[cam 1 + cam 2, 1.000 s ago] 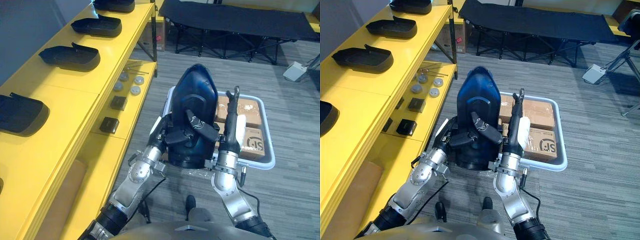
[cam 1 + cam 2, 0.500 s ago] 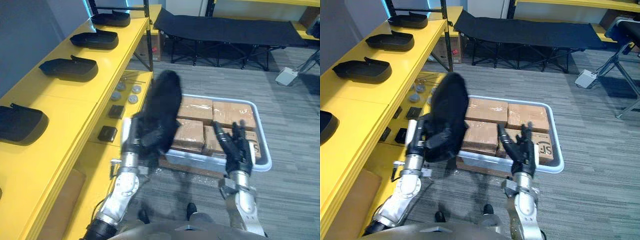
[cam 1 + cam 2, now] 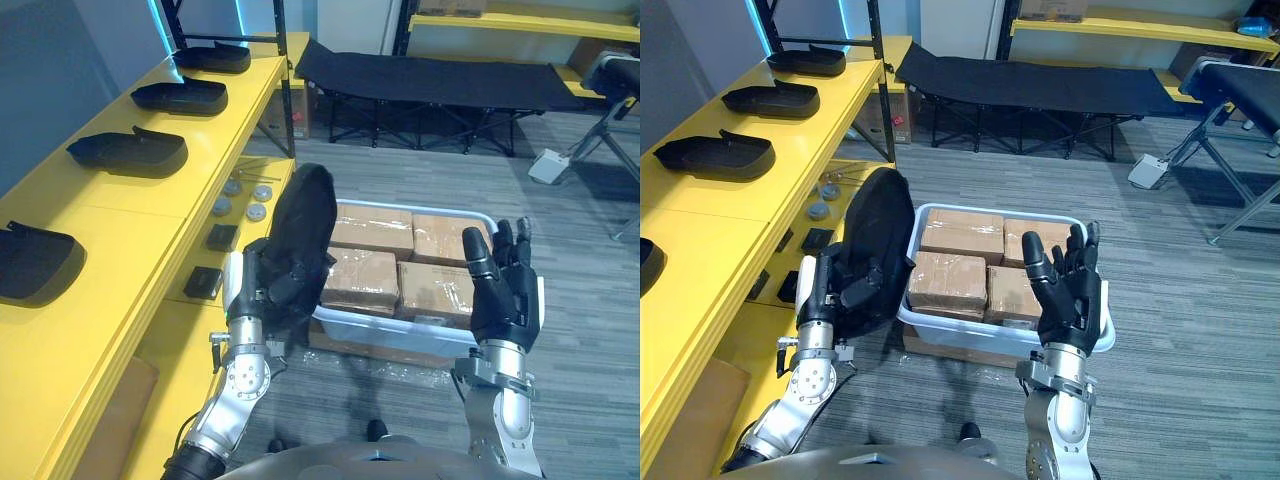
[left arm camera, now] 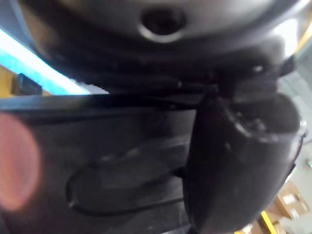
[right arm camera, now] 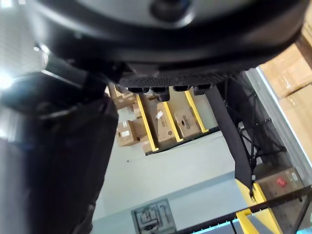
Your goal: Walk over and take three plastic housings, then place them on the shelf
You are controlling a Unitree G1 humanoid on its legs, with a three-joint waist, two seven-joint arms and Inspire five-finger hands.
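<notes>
A dark plastic housing [image 3: 303,232] stands upright in my left hand [image 3: 262,288], whose fingers and thumb are curled round its lower part; it hangs beside the yellow shelf [image 3: 120,215]. In the left wrist view the thumb [image 4: 236,165] presses on the housing's dark surface [image 4: 97,165]. My right hand [image 3: 503,290] is raised over the white bin, fingers straight and spread, holding nothing. Several more housings lie on the shelf top, among them one at the near left [image 3: 35,262], one further back [image 3: 128,152] and a third behind it [image 3: 180,95].
A white bin [image 3: 400,337] of taped cardboard boxes [image 3: 368,276] sits on the grey floor between my arms. The lower shelf level holds small black blocks [image 3: 203,283] and round metal discs [image 3: 248,197]. A black folding cot [image 3: 440,80] stands at the back.
My right hand has come off the housing and now stands raised and open. My left hand alone has carried the housing leftward, toward the shelf. The camera has shifted too.
</notes>
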